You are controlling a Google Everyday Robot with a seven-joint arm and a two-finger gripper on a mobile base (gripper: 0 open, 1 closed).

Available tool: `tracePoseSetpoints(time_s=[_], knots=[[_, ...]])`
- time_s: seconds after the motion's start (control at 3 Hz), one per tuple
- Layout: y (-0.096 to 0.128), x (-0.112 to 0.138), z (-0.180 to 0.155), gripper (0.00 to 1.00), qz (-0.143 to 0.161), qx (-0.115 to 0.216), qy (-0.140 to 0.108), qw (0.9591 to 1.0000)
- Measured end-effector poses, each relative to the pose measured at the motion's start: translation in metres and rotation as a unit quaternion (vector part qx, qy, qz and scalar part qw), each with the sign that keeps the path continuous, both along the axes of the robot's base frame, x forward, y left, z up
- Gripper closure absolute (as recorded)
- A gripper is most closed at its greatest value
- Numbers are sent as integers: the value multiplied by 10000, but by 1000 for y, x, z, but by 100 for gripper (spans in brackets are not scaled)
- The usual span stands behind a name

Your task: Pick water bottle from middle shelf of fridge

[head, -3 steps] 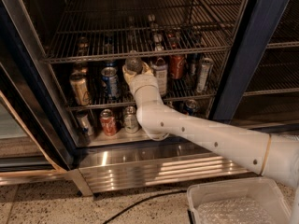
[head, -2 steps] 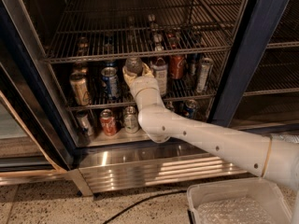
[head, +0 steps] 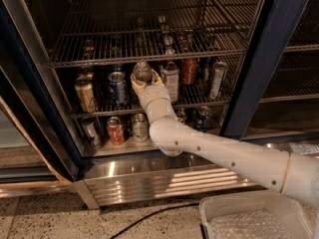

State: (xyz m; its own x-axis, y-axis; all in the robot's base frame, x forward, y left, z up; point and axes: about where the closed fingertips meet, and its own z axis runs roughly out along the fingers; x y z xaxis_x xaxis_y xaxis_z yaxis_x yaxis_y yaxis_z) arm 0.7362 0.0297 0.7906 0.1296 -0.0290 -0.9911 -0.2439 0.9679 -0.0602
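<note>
**Operator:** Position of the claw [head: 145, 82]?

**Technician:** Inside the fridge [head: 259, 73], at the front of the middle shelf [head: 199, 97]. The white arm [head: 209, 151] reaches in from the lower right and bends upward to it.

**Operator:** Claw state?

**Technician:** Clenched. The claw sits around the lower body of the water bottle [head: 142, 70], and is closed on it.

**Operator:** Position of the water bottle?

**Technician:** Upright on the middle shelf, between a blue can [head: 118, 87] and a white-labelled bottle [head: 170, 79]. Its cap and rounded shoulder show above the claw.
</note>
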Motion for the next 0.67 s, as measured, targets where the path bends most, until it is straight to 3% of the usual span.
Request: tracePoseSetpoints(time_s=[0.67], knots=[[-2,-42,-5,100,110,-74,-371,9992]])
